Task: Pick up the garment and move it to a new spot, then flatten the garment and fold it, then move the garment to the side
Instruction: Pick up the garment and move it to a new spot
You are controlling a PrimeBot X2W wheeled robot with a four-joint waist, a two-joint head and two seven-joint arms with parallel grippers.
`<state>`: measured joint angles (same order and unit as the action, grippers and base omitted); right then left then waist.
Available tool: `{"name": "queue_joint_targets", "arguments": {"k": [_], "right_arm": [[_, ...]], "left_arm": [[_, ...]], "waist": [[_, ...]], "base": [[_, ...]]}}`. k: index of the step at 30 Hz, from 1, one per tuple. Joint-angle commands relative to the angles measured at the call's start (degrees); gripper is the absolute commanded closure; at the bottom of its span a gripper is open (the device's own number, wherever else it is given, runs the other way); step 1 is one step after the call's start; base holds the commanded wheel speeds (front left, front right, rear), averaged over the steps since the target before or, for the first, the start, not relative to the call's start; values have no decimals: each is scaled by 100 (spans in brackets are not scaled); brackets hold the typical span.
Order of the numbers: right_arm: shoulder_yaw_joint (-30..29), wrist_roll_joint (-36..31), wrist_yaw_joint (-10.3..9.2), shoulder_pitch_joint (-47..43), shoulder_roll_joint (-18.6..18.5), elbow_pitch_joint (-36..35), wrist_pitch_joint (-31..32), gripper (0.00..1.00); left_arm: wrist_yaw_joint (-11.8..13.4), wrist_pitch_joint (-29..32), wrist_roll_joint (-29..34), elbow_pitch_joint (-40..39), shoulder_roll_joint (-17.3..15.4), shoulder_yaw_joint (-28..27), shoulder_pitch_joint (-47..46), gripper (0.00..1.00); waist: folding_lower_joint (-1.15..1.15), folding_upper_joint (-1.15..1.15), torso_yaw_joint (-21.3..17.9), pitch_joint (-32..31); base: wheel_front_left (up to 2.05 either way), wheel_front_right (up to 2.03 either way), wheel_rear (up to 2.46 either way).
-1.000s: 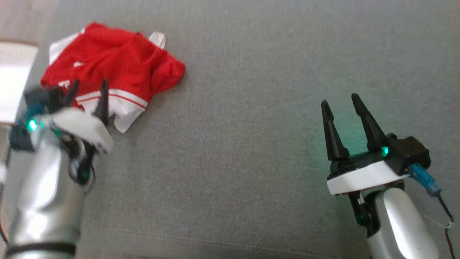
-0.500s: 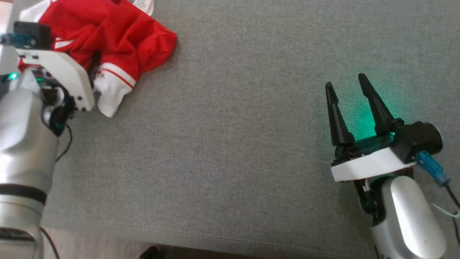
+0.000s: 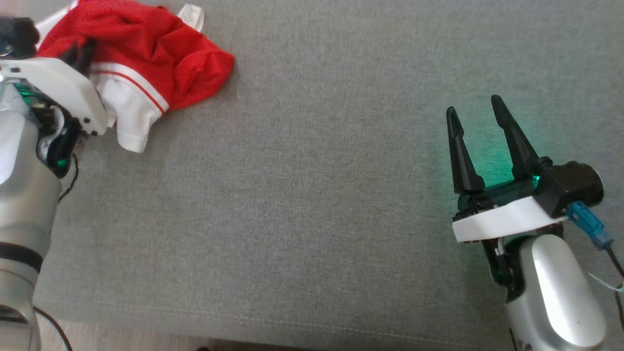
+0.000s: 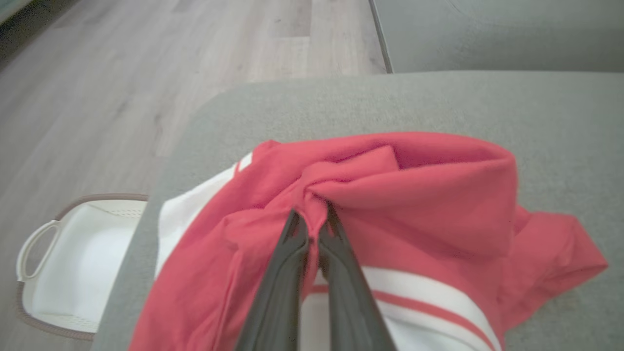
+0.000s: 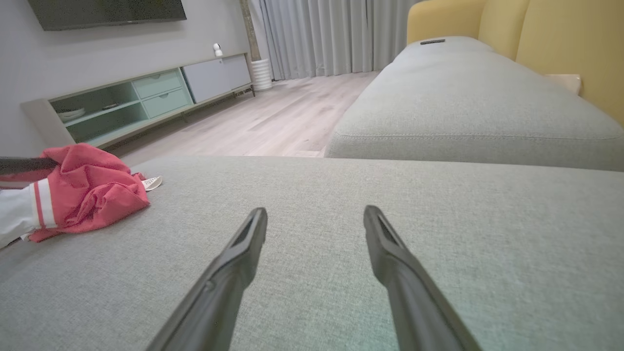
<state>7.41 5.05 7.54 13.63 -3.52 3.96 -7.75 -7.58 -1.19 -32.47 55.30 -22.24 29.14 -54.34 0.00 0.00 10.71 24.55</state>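
Much open cushion (image 3: 312,195) lies beside the edge-hugging garment (image 3: 165,58) the left gripper (image 4: 312,222) pinches.

We see a broad grey cushion (image 3: 312,195) with a stitched seam along its near edge. Past its far end, pale wood floor (image 4: 122,73) runs on, and a white basket (image 4: 73,292) with a loop handle stands there, just beside the cushion's corner. A second grey cushion (image 5: 463,107) lies beyond a narrow gap, backed by yellow upholstery (image 5: 560,44), with a small dark object (image 5: 432,42) on top. Along the wall we find a low cabinet (image 5: 146,97) with green shelves, a dark screen (image 5: 107,12) above it, and grey curtains (image 5: 331,36).
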Motion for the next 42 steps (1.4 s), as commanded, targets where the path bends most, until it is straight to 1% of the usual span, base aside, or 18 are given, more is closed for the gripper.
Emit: {"name": "queue_joint_targets", "arguments": {"k": [1, 5, 9, 11, 17, 23, 27, 30, 33, 37, 39, 40, 42], "right_arm": [[170, 45, -5, 22, 39, -121, -80, 0], [171, 158, -5, -48, 52, 93, -201, 0], [203, 272, -5, -126, 60, 282, -297, 0], [258, 377, -5, -145, 62, 342, -342, 0], [336, 607, -5, -190, 63, 487, -455, 0], [362, 697, -5, -168, 64, 553, -531, 0], [450, 767, -5, -102, 64, 590, -579, 0], [512, 812, -5, -65, 64, 620, -604, 0], [547, 884, -5, -7, 64, 655, -641, 0], [617, 953, -5, 76, 64, 717, -678, 0], [663, 994, -5, 110, 64, 747, -692, 0], [711, 1033, -5, 137, 64, 782, -703, 0], [768, 1064, -5, 168, 64, 819, -711, 0]], "left_arm": [[9, -278, 44, -124, -422, -155, -309, 100], [9, -927, 155, -211, -418, -84, -319, 100], [23, -1236, 202, -531, -394, -96, -286, 100], [75, -1307, 219, -808, -383, -135, -217, 100], [245, -1365, 254, -1865, -333, -215, 99, 100], [392, -1238, 238, -2816, -156, -89, 340, 100], [500, -1071, 239, -3242, 14, 40, 394, 100], [549, -1012, 267, -3357, 91, 110, 383, 100], [594, -931, 305, -3431, 243, 231, 327, 100], [675, -910, 425, -3380, 557, 453, 200, 100], [711, -908, 455, -3285, 789, 582, 167, 100], [759, -938, 451, -3117, 1052, 676, 136, 100], [810, -1026, 436, -2936, 1335, 736, 96, 100]], "waist": [[0, 0, -43, -241], [0, 0, -111, -677], [0, 0, -243, -1075], [0, 0, -348, -1238], [0, 0, -672, -1533], [0, 0, -975, -1524], [0, 0, -1190, -1457], [0, 0, -1320, -1432], [0, 0, -1519, -1379], [0, 0, -1786, -1311], [0, 0, -1920, -1281], [0, 0, -2038, -1267], [0, 0, -2156, -1259]], "base": [[0, 0, 0], [0, 0, 0], [0, 0, 0], [0, 0, 0], [0, 0, 0], [0, 0, 0], [0, 0, 0], [0, 0, 0], [0, 0, 0], [0, 0, 0], [0, 0, 0], [0, 0, 0], [0, 0, 0]]}}
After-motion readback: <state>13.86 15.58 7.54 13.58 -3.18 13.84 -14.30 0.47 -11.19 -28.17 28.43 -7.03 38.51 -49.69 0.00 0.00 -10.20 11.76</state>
